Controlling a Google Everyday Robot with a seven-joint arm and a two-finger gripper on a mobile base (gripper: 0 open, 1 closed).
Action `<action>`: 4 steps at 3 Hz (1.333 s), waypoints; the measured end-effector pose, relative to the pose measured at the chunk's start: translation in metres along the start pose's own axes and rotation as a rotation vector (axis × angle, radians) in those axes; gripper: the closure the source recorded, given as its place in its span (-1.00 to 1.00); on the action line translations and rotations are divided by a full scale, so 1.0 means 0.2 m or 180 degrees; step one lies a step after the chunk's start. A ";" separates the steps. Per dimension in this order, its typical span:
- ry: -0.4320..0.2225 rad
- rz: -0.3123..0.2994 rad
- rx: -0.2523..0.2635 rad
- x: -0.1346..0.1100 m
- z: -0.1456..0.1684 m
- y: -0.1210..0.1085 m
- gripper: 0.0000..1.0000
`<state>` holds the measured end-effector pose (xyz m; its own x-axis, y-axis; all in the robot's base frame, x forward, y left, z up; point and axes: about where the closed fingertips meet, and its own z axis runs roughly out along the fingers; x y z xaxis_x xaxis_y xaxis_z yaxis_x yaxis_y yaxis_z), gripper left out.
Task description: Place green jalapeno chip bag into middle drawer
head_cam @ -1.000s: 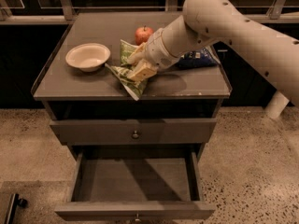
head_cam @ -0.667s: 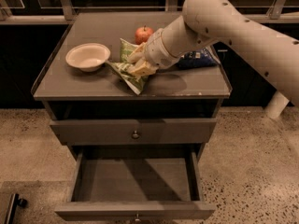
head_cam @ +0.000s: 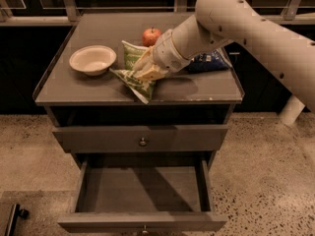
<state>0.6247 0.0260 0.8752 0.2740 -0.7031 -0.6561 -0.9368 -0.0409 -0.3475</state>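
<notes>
Gripper (head_cam: 147,69) over cabinet top (head_cam: 74,90), fingers (head_cam: 143,64) pinching green jalapeno chip bag (head_cam: 134,81).

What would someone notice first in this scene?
The big white arm reaches in from the upper right, with its gripper down on the green bag at the middle of the cabinet top. Below, the middle drawer stands pulled open. A red apple sits behind the bag, with a bowl to the left.
</notes>
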 end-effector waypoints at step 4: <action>-0.0665 0.0503 0.0391 -0.20 -0.42 0.86 1.00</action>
<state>0.4354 -0.0132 0.8981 0.1775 -0.5318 -0.8281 -0.9416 0.1530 -0.3000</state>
